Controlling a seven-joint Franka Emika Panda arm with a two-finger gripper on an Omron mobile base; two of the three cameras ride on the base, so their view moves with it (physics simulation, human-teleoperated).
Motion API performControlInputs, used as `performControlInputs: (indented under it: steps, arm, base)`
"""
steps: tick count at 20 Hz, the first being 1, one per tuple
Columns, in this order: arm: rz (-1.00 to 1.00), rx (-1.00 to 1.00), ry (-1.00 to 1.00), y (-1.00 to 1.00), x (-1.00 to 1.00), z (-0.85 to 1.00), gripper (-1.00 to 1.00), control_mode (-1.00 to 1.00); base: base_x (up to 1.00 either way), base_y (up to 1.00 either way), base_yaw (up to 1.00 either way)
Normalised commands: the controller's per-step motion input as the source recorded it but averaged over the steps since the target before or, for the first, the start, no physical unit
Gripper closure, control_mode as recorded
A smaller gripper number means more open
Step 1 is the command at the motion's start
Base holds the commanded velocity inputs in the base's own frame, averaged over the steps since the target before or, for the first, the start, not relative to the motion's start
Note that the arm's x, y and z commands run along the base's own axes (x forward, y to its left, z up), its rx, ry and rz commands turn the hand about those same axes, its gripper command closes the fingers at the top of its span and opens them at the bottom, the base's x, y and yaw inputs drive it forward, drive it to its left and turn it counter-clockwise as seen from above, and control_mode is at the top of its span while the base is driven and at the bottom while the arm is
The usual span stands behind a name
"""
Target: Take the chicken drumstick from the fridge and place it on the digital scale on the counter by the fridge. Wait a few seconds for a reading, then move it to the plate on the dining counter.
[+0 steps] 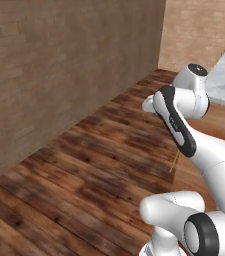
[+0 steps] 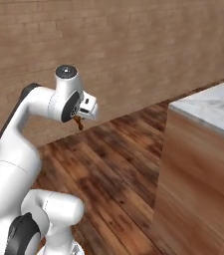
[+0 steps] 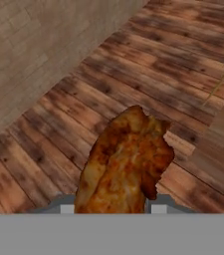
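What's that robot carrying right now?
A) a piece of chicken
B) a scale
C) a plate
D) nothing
A: the hand view shows a glossy reddish-brown drumstick in the end effector, above the wooden floor.

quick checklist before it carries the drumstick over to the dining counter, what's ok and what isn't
1. Chicken drumstick in the gripper: ok, it hangs at the hand in the right base view and sits close before the hand camera.
2. Drumstick clear of the wooden floor: ok, held well above it.
3. Dining counter within sight: ok, its marble top is to the right.
4. Plate located: cannot tell.
5. Path across the floor to the counter: ok, nothing stands in between.
6. Distance from the brick wall: ok, arm is apart from it.
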Motion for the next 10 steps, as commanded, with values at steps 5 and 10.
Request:
performControlInputs:
  steps: [5,10]
  arm:
    - [0.00,0.00,0.00,0.00,0.00,0.00,1.00,1.00]
    - [0.00,0.00,0.00,0.00,0.00,0.00,1.00,1.00]
  base:
    - [0.99,0.56,-0.50]
    - [0.96,0.49,-0.52]
